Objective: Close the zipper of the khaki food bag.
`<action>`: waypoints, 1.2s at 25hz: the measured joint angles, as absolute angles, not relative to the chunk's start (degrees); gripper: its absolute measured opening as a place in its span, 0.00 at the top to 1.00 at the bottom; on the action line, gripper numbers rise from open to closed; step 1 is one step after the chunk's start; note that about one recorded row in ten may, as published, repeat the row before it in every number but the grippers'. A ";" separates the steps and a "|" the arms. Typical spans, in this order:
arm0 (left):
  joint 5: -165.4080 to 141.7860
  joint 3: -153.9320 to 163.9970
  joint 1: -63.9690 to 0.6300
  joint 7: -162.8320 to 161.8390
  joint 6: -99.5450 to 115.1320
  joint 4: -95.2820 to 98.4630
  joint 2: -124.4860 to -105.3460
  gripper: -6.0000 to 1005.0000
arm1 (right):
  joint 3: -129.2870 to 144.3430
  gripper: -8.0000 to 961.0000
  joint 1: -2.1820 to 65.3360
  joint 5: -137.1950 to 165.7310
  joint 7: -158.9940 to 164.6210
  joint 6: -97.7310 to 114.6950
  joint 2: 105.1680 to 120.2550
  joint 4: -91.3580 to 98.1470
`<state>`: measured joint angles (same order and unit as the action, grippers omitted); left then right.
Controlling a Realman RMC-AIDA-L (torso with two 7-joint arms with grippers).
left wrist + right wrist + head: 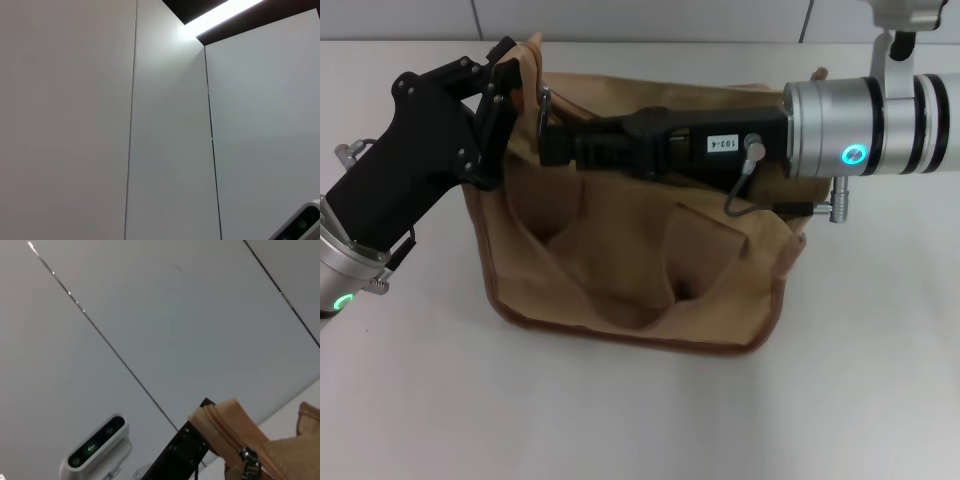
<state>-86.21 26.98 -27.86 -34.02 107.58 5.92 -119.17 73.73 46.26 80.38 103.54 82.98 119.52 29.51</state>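
The khaki food bag (620,270) stands in the middle of the white table in the head view. My left gripper (510,82) is at the bag's upper left corner, shut on the fabric end there. My right gripper (548,140) reaches across the bag's top from the right, partly open beside the silver pull tab (543,103) near that same left end. The right wrist view shows the zipper (220,432) running along the tan end of the bag, with the metal slider (246,455) on it and the black left gripper (185,450) beside it. The right arm hides most of the zipper line in the head view.
The white table (640,420) lies bare in front of the bag and to both sides. A tiled wall (670,20) rises behind the bag. The left wrist view holds wall panels (165,125), a bright ceiling light and a camera housing (302,225) at its corner.
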 joint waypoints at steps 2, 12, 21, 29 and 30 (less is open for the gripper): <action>-86.23 26.99 -27.80 -34.01 107.58 5.89 -119.17 0.97 | 74.43 0.69 46.38 80.37 103.42 82.51 119.53 29.58; -86.20 26.98 -27.82 -34.01 107.60 5.89 -119.18 0.97 | 76.22 0.52 46.70 79.95 103.10 81.52 119.68 31.48; -86.10 26.98 -27.82 -33.93 107.50 5.89 -119.18 0.97 | 76.09 0.52 46.19 77.71 102.49 81.73 119.66 31.69; -85.98 26.94 -27.89 -33.92 107.15 5.89 -119.17 0.97 | 76.71 0.52 46.77 77.78 102.62 79.22 119.62 31.39; -85.98 26.94 -27.89 -33.92 107.15 5.89 -119.17 0.97 | 76.71 0.52 46.77 77.78 102.62 79.22 119.62 31.39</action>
